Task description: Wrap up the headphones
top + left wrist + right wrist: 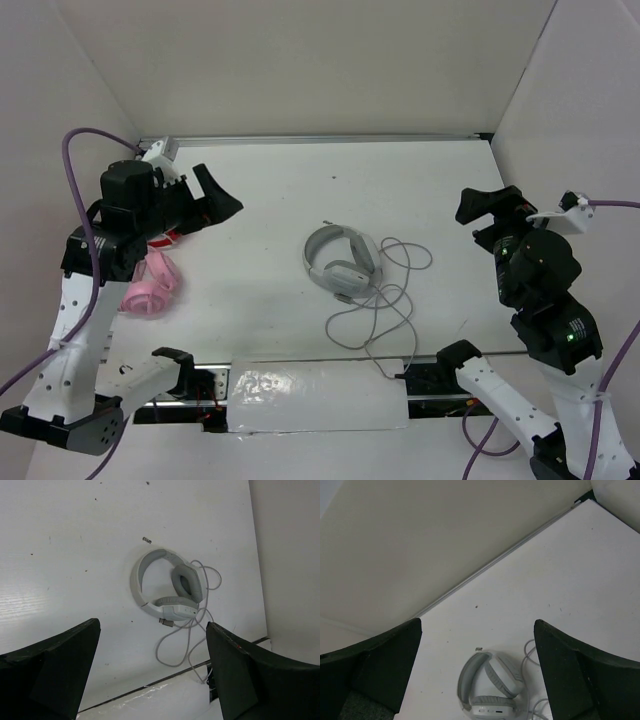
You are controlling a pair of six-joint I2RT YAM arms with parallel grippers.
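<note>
The light grey-white headphones [343, 262] lie flat in the middle of the table with the ear cups folded in. Their thin grey cable [375, 320] lies loose in loops on the near right side and trails to the table's front edge. They also show in the left wrist view [175, 605] and the right wrist view [492, 690]. My left gripper [222, 203] is open and empty, raised at the far left, well away from them. My right gripper [490, 205] is open and empty, raised at the right. Both wrist views show the jaws wide apart [152, 625] [477, 625].
Pink headphones [152, 283] lie at the left edge under my left arm, with a bit of red [165, 240] showing behind them. A white taped sheet [315, 395] covers the front edge. White walls enclose the table at the back and both sides.
</note>
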